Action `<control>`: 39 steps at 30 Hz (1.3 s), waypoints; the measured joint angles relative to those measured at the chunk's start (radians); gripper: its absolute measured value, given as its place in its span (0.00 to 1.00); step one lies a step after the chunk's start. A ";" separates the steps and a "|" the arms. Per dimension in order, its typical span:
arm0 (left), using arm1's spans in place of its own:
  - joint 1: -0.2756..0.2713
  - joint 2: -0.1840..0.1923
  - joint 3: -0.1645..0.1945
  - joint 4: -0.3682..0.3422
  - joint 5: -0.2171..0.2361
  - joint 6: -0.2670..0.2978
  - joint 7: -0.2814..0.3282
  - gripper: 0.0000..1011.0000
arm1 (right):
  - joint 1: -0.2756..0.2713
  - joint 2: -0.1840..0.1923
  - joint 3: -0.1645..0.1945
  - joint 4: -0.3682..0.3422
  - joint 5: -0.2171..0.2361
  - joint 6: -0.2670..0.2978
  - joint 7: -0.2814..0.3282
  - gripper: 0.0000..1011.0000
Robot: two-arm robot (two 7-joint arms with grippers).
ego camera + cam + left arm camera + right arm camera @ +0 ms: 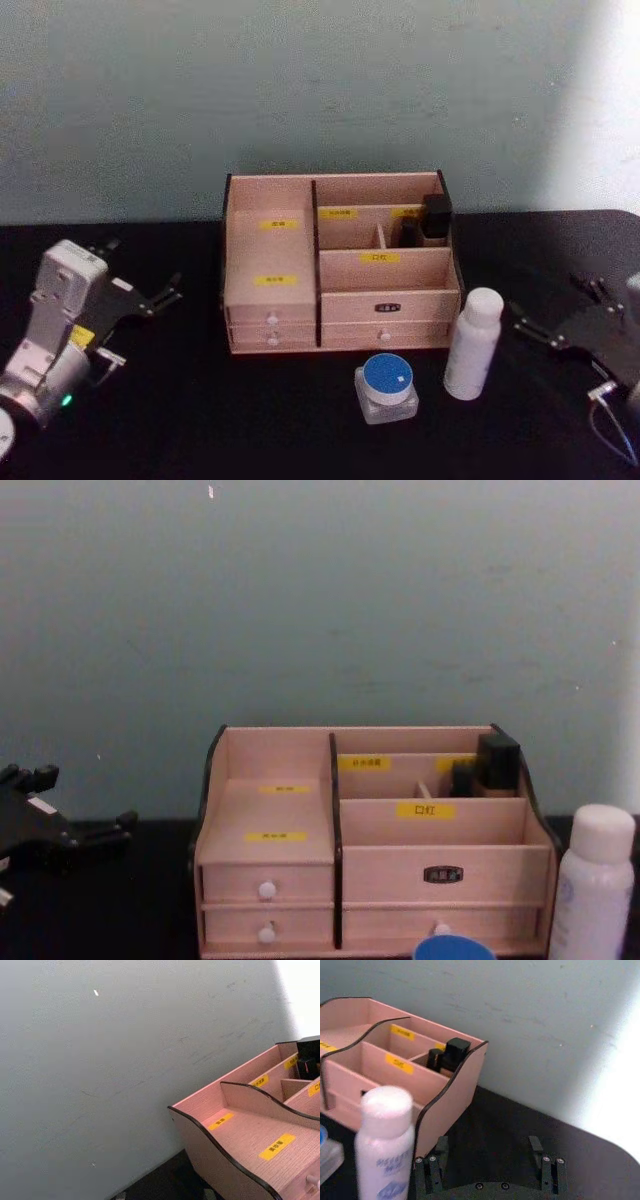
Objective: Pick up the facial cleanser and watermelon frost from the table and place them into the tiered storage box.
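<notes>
Left gripper (143, 268): well to the left of the tiered storage box (390, 300), above the black table (200, 420). Its fingers are spread apart and hold nothing. In the chest view the left gripper (78, 800) stands at about the height of the tiered storage box's (380, 865) stepped shelves.

The tiered storage box stands at the centre, with its back close to the grey-green wall (300, 80). It is of light wood with dark edges, with stepped compartments carrying yellow labels and white-knobbed drawers along its front. The left wrist view looks across the left side of the tiered storage box (240, 1130). Dark upright items (435, 218) stand in its rear right compartment.

Watermelon frost (387, 388): upright on the table, just in front of the box's right-hand drawers and not touching them, its blue lid uppermost.

Facial cleanser (473, 345): upright on the table, beside the box's front right corner. It is to the right of the watermelon frost and apart from it. In the right wrist view the facial cleanser (385, 1145) stands before the front of the tiered storage box (450, 1105).

Right gripper (558, 305): to the right of the box, beyond the facial cleanser and clear of it. In the wrist view the fingers of the right gripper (487, 1147) stand wide apart with nothing between them.
</notes>
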 joint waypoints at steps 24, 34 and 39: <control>0.000 0.000 0.000 0.000 0.000 0.000 0.000 0.99 | -0.206 0.069 0.095 -0.173 0.166 0.048 0.201 0.99; 0.000 0.000 0.000 0.000 0.000 0.000 0.000 0.99 | -0.157 0.006 0.062 -0.137 0.131 0.075 0.225 0.99; 0.000 0.000 0.000 0.000 0.000 0.000 0.000 0.99 | -0.127 -0.036 0.053 -0.110 0.107 0.086 0.218 0.99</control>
